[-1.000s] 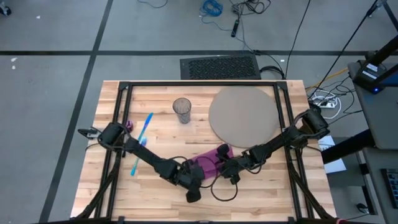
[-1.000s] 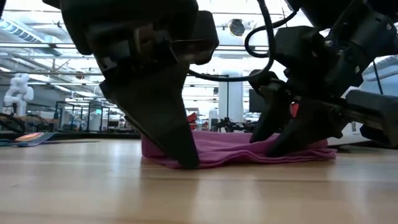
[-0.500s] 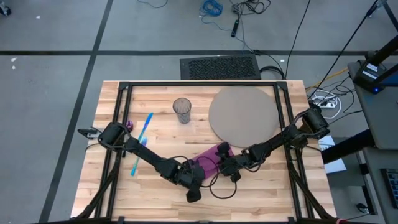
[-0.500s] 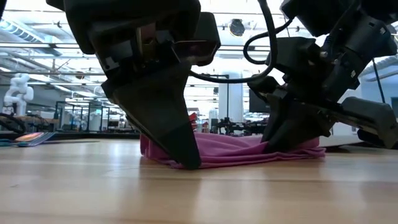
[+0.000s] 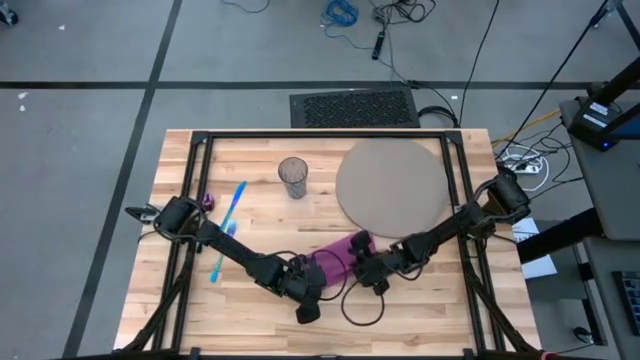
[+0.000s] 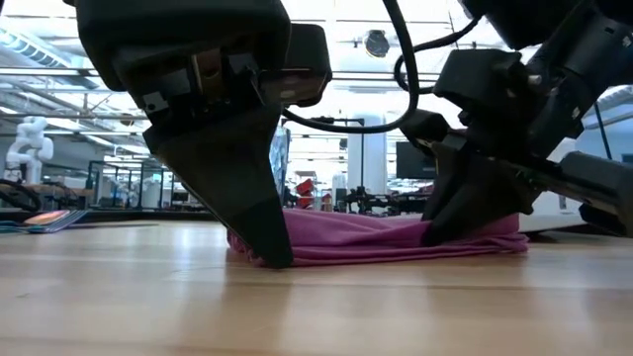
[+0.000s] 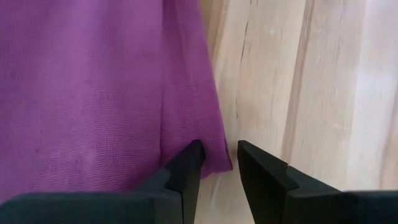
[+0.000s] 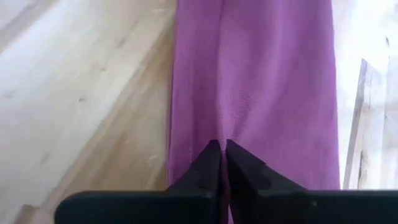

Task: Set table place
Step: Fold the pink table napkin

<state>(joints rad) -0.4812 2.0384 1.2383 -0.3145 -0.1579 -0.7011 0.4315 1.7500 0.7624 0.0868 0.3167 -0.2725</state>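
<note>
Both arms are arranging the purple napkin [image 5: 338,258] on the counter [image 5: 250,300]: the right end effector [image 8: 222,155] is pinching a fold, the left end effector [image 7: 219,163] is spread over its corner, likely needing a lift next.

On my table [image 5: 400,305] I count one purple napkin [image 5: 338,258], one round mat [image 5: 390,185], one clear glass [image 5: 293,178], two blue utensils [image 5: 229,228], and my two grippers.

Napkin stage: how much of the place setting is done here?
Done: the mat lies flat and the glass stands beside it. In hand: the right gripper is shut on the napkin; the left gripper sits open at its corner. Left: the napkin and blue cutlery lie off the mat; no plate is in view.
</note>
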